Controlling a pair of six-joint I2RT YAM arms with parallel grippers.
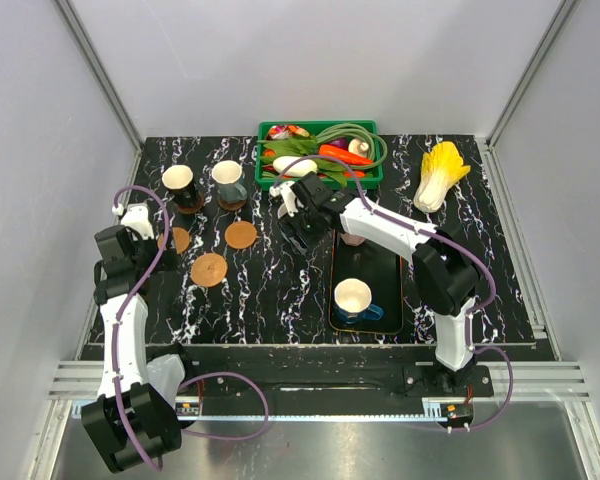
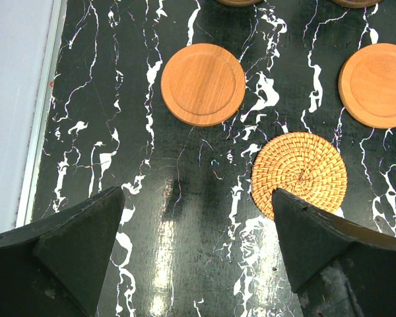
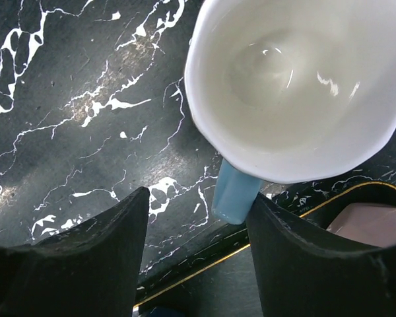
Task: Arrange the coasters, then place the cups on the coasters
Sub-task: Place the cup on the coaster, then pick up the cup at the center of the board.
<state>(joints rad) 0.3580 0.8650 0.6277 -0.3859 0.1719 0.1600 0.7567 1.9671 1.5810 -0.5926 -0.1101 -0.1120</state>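
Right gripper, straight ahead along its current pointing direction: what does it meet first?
Probably the light-blue handle of the cup, which sits just ahead of the right gripper, between its parted fingers. Depth is hard to judge from the wrist view.

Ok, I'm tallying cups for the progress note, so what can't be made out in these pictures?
- Top view: the white-lined cup with a light blue handle is hidden under the right arm; its outer wall is unseen in the right wrist view too.
- Pink cup: cut off by the right wrist frame's edge; the arm mostly covers it from above.
- Left wrist view: two round wooden coasters cut off by the top edge.
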